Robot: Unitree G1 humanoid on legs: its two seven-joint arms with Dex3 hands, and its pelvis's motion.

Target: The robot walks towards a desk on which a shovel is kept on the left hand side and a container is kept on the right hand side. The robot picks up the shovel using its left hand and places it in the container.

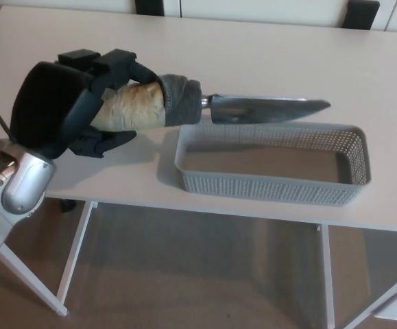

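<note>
My left hand [75, 103] is shut on the shovel's tan, grey-collared handle [140, 106], holding it above the desk. The shovel [267, 108] has a shiny metal blade that points right, roughly level, and reaches over the back rim of the container. The container [273, 161] is a grey perforated rectangular basket on the right part of the white desk [321, 62]; nothing shows inside it. The blade hangs just above the container's far edge, not resting in it. My right hand is not in view.
The desk's front edge [219, 209] runs just below the container, with white legs and grey floor beneath. Dark chair backs [361, 14] show beyond the far edge of the desk.
</note>
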